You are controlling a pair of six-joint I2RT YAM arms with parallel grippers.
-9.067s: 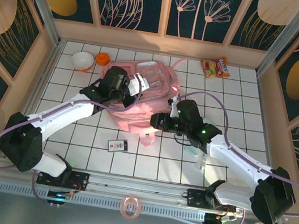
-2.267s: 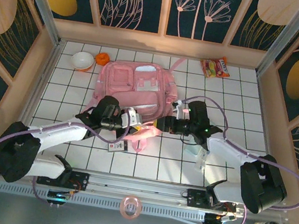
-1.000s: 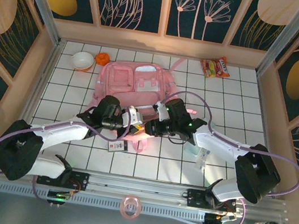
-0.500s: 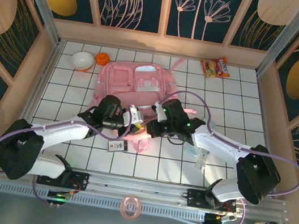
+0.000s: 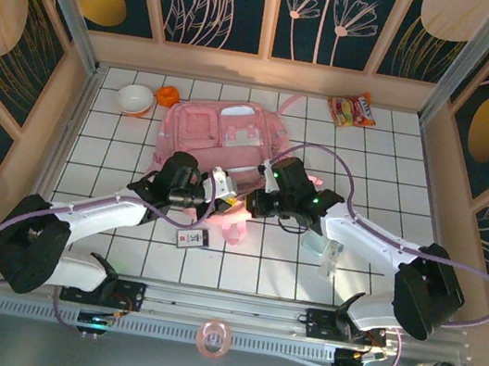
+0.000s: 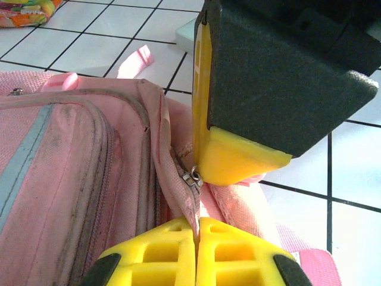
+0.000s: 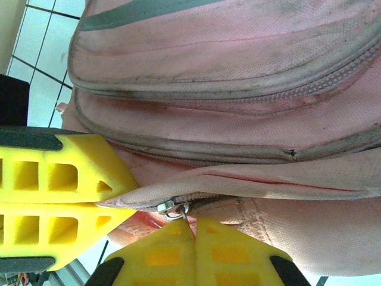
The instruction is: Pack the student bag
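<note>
The student bag (image 5: pixel 215 136), a soft pale-pink backpack, lies flat in the middle of the tiled table. Both grippers meet at its near edge. My left gripper (image 5: pixel 225 206) is shut on the fabric lip of the bag (image 6: pixel 71 149) beside the zipper slider (image 6: pixel 191 176), its fingertips together (image 6: pixel 196 229). My right gripper (image 5: pixel 248 206) is shut on the small metal zipper pull (image 7: pixel 189 221) just below the slider (image 7: pixel 169 207), with the bag (image 7: pixel 238 89) above it. In the right wrist view the left gripper's yellow fingers (image 7: pixel 59 196) pinch the fabric at the left.
A white bowl (image 5: pixel 135 99) and an orange item (image 5: pixel 167 94) sit at the back left. A snack packet (image 5: pixel 352 109) lies at the back right. A small black-and-white card (image 5: pixel 192 237) and a pale clear item (image 5: pixel 322 250) lie near the arms.
My right gripper's jaws have closed on the zipper pull, and its wrist has shifted slightly. The left gripper has moved down and closed on the bag's edge.
</note>
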